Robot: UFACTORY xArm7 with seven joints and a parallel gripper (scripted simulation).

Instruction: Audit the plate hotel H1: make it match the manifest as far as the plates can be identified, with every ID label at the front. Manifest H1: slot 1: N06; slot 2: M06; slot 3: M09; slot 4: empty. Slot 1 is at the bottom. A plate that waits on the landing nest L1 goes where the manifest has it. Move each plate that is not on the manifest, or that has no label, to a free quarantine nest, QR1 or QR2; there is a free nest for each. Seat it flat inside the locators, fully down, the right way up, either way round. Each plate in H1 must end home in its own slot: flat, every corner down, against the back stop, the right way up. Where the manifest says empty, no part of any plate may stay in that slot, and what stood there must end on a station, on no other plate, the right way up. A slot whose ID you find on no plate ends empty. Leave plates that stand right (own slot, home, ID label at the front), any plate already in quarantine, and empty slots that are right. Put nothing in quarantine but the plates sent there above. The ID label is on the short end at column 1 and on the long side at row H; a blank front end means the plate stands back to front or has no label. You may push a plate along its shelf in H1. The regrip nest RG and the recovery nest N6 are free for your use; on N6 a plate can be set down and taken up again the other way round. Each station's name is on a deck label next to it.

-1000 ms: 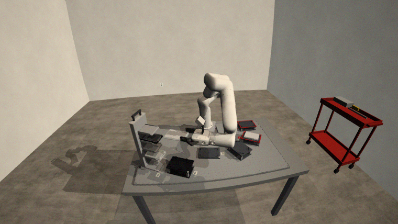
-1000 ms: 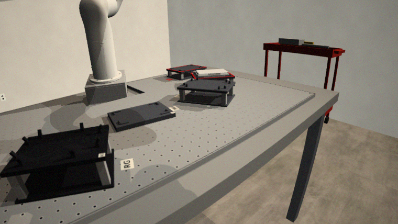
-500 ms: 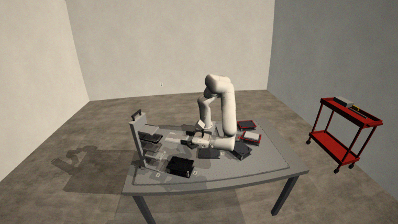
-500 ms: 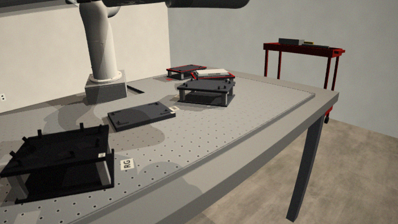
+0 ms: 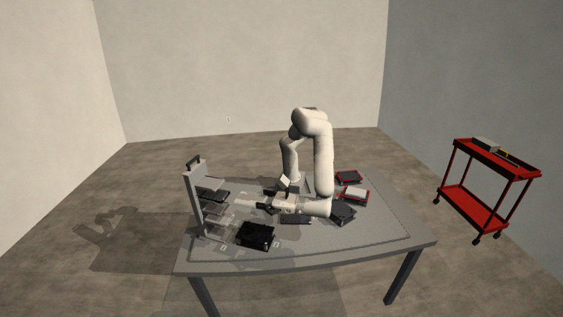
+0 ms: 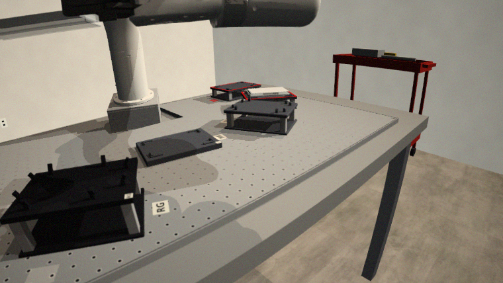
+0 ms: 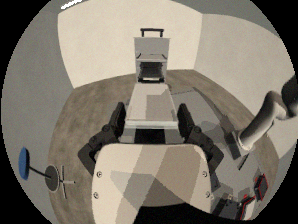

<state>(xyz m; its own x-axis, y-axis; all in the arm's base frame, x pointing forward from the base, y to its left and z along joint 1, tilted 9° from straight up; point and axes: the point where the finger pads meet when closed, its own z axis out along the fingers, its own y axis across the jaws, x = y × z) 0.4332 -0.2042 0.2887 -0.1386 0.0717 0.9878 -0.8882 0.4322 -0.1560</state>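
Note:
The plate hotel H1 [image 5: 205, 201] stands at the table's left, its open front facing the arm. It also shows in the wrist view [image 7: 152, 59], straight ahead. Its shelves hold a pale plate near the top [image 5: 210, 182], a dark plate [image 5: 212, 194] below it, and further plates lower down that I cannot read. My gripper [image 5: 264, 206] is level, in front of the hotel, shut on the end of a pale plate [image 5: 247, 199]. In the wrist view the plate [image 7: 150, 111] lies between the two fingers, pointing at the hotel. I can read no labels on the hotel.
Two red-edged quarantine nests stand at the back right: one empty [image 6: 235, 86], one holding a white plate [image 6: 268, 92]. A raised dark nest [image 6: 262, 112], a flat dark nest [image 6: 177, 145] and the black RG nest [image 6: 75, 196] stand along the table. A red cart [image 5: 486, 184] stands off to the right.

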